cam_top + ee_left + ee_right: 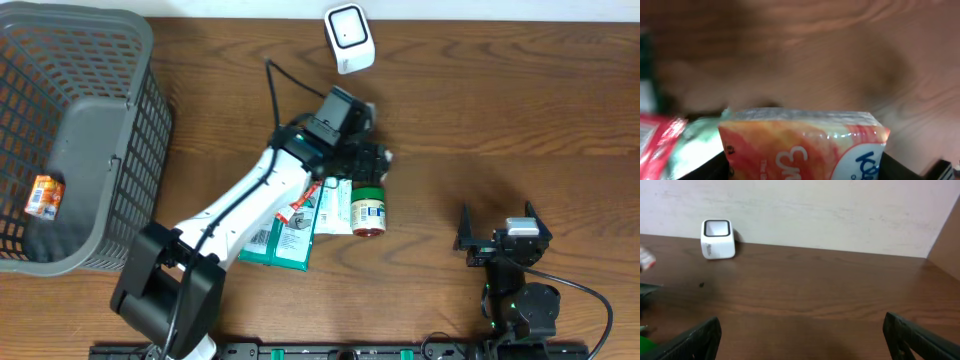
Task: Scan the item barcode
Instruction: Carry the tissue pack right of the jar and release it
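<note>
The left gripper (362,158) sits at mid-frame in the overhead view, below the scanner (348,38), which stands at the top centre. The left wrist view shows an orange packet (802,145) filling the bottom of the frame. It is clamped between the two dark fingers (710,167), jaws partly closed on its sides. The packet is over the table beside the pile of green packs (295,228) and the jar (368,212).

The step in hand looks like carrying the gripped packet to the scanner. The next move calls for raising it clear of the pile and turning its barcode, which I cannot find here, toward the scanner's window. The right gripper (497,228) waits at lower right, jaws wide and empty.
</note>
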`<state>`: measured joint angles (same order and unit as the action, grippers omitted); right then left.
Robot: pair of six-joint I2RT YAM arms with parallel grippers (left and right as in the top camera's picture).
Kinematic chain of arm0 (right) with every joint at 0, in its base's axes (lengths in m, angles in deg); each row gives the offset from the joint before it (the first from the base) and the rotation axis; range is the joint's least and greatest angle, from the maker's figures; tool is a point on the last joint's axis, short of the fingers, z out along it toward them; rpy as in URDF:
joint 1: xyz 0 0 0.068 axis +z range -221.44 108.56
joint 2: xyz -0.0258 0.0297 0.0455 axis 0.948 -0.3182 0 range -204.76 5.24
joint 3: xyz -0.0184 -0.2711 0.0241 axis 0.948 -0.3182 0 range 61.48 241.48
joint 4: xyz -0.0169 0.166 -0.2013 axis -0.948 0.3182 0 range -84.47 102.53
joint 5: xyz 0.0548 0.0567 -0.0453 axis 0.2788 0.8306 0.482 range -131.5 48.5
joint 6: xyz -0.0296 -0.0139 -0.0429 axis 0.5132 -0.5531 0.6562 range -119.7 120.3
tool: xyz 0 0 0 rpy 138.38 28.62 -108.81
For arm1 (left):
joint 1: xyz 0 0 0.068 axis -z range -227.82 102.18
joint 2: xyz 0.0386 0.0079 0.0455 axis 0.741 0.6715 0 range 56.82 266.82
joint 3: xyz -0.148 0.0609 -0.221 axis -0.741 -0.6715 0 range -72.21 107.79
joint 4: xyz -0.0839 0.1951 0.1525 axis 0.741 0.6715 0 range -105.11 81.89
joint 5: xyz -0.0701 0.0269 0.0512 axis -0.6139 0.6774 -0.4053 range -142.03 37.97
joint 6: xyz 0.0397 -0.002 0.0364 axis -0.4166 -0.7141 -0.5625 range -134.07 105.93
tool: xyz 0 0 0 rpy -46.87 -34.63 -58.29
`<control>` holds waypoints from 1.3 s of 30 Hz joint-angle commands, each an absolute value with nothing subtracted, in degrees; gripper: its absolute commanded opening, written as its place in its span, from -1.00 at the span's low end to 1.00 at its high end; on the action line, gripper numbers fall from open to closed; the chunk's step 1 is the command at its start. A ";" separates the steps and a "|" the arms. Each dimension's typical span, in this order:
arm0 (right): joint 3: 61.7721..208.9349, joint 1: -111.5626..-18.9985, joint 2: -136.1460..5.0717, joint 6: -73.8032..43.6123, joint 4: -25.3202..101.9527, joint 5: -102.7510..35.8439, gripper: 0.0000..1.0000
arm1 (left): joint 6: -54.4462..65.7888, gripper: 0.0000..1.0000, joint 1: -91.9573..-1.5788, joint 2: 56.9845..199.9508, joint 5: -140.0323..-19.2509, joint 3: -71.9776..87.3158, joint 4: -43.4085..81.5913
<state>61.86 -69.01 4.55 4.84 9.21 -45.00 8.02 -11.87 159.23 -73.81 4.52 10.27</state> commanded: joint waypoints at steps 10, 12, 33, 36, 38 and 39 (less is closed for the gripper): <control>61.79 -69.20 4.85 3.99 9.41 -45.53 0.99 | 8.74 0.36 -2.85 159.62 -53.94 5.02 4.85; 61.79 -69.20 4.85 3.99 9.41 -45.53 0.99 | 8.74 0.36 -2.43 159.84 -53.76 4.98 4.63; 61.79 -69.20 4.85 3.99 9.41 -45.53 0.98 | 8.72 0.90 -1.97 165.74 -54.37 4.98 0.81; 61.79 -69.20 4.85 3.99 9.41 -45.53 0.98 | 8.72 0.92 -1.97 165.68 -54.35 5.07 0.81; 61.79 -69.20 4.85 3.99 9.41 -45.53 0.99 | 8.72 0.92 -1.99 165.50 -54.35 5.48 0.94; 61.79 -69.20 4.85 3.99 9.43 -45.53 0.99 | 8.72 0.92 -1.99 165.31 -54.35 5.66 1.05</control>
<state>61.86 -69.01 4.55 4.84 9.24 -44.98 8.63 -2.21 165.94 -55.03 4.52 0.94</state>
